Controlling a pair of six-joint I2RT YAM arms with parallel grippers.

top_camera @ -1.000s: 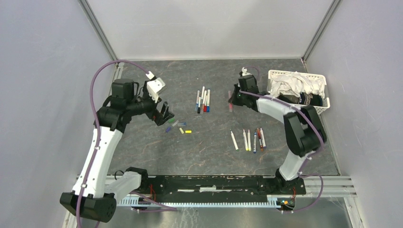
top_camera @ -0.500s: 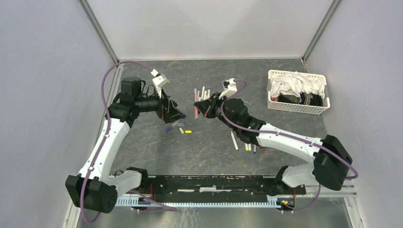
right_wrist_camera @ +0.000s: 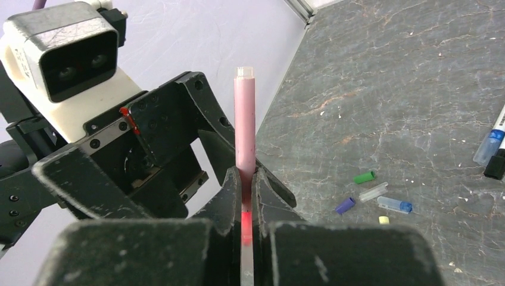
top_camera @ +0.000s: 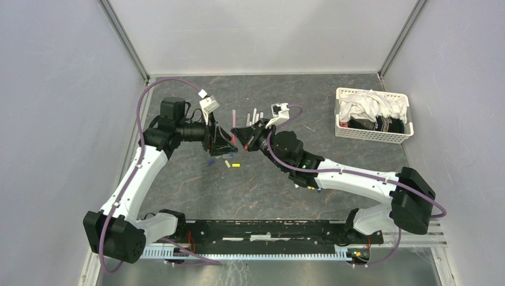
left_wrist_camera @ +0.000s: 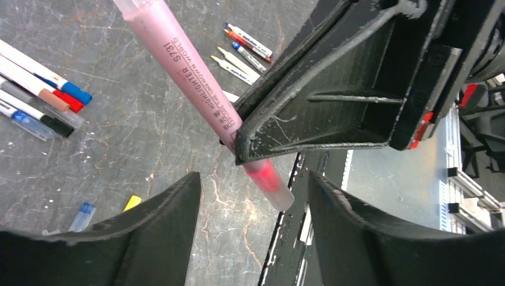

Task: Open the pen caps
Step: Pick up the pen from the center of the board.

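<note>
My right gripper (right_wrist_camera: 246, 179) is shut on a pink highlighter pen (right_wrist_camera: 244, 131), which it holds level above the table. The pen's clear cap (left_wrist_camera: 274, 185), with the red tip inside, sticks out past the right gripper's fingers (left_wrist_camera: 333, 89). My left gripper (left_wrist_camera: 253, 182) is open, its two fingers either side of that cap without touching it. In the top view the two grippers meet at mid-table, left (top_camera: 221, 141) and right (top_camera: 243, 134), with the pink pen (top_camera: 234, 119) between them.
Loose caps lie on the table: green (right_wrist_camera: 364, 177), clear (right_wrist_camera: 373, 191), purple (right_wrist_camera: 344, 205), blue (right_wrist_camera: 395, 205), yellow (right_wrist_camera: 384, 220). More pens lie behind the grippers (top_camera: 257, 114) and under the right arm (top_camera: 309, 182). A white basket (top_camera: 400, 136) of cloth stands back right.
My right arm has swung left from beside the basket, carrying the pink pen to the left gripper. My left gripper has turned and moved right to face it.
</note>
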